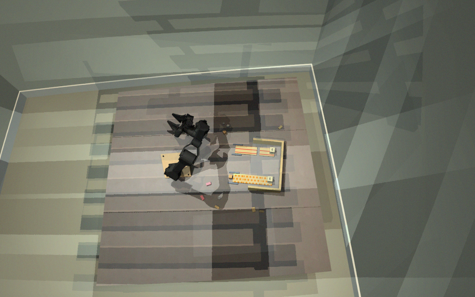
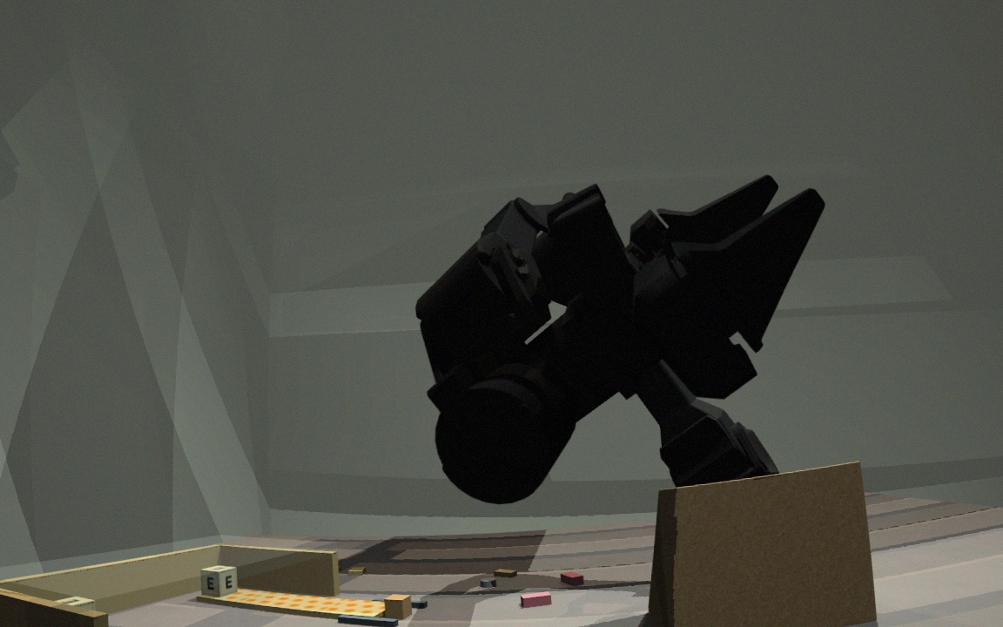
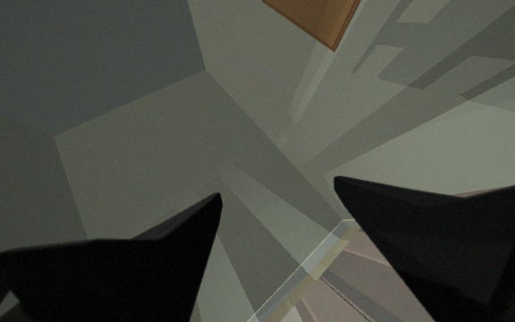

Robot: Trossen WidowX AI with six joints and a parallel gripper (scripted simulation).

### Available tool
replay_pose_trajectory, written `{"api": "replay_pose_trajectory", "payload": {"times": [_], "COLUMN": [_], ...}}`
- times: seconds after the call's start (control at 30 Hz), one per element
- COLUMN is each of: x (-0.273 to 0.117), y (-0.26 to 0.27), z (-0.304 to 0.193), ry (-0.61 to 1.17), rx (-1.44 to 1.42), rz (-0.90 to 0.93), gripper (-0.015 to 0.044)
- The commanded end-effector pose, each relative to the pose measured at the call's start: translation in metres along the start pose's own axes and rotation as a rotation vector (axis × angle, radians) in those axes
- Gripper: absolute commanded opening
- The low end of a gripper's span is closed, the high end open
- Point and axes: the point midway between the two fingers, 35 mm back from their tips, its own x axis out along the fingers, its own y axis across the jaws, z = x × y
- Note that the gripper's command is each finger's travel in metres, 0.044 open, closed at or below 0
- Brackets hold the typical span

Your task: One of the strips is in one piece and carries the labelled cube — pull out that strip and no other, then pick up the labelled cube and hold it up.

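Observation:
The orange-dotted strip (image 1: 250,179) (image 2: 302,604) looks in one piece. A pale cube marked E (image 1: 269,179) (image 2: 218,582) sits on its far end, and a small orange-brown block (image 1: 230,176) (image 2: 397,606) is at its near end. The red-striped strip shows as two pieces, a longer near piece (image 1: 245,150) and a shorter far piece (image 1: 263,152), with a gap between. Another pale cube marked E (image 1: 272,149) sits on the far piece. My gripper (image 1: 170,117) (image 2: 793,186) (image 3: 276,190) is open and empty, raised high and pointing away from the strips.
A low three-sided wooden wall (image 1: 282,166) (image 2: 138,576) surrounds the strips' far ends, open towards the arm. Thin dark rails flank the near ends. Small scraps lie about, including a pink block (image 1: 208,183) (image 2: 535,599) and a red block (image 1: 202,198) (image 2: 571,578).

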Motion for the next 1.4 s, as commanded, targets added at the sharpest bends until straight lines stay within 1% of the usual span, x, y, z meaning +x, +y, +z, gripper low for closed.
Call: {"api": "replay_pose_trajectory", "payload": {"times": [0.0, 0.03, 0.13, 0.3, 0.47, 0.63, 0.77, 0.87, 1.0, 1.13, 1.2, 1.23, 1.37], "x": [0.0, -0.001, -0.008, -0.034, -0.077, -0.133, -0.182, -0.219, -0.264, -0.301, -0.315, -0.318, -0.319], "y": [0.0, 0.001, -0.002, -0.02, -0.044, -0.057, -0.051, -0.034, 0.006, 0.061, 0.09, 0.098, 0.1], "z": [-0.001, -0.005, -0.026, -0.049, -0.05, -0.027, 0.001, 0.024, 0.048, 0.061, 0.061, 0.06, 0.06], "ry": [0.011, 0.045, 0.227, 0.494, 0.659, 0.688, 0.6, 0.466, 0.194, -0.18, -0.383, -0.442, -0.462], "rx": [-0.002, -0.008, -0.043, -0.096, -0.135, -0.153, -0.15, -0.136, -0.102, -0.047, -0.014, -0.004, -0.001], "rz": [-0.003, -0.012, -0.092, -0.34, -0.704, -1.146, -1.526, -1.812, -2.172, -2.485, -2.606, -2.636, -2.646], "gripper": [0.04, 0.04, 0.04, 0.04, 0.04, 0.04, 0.04, 0.04, 0.04, 0.04, 0.04, 0.04, 0.04]}}
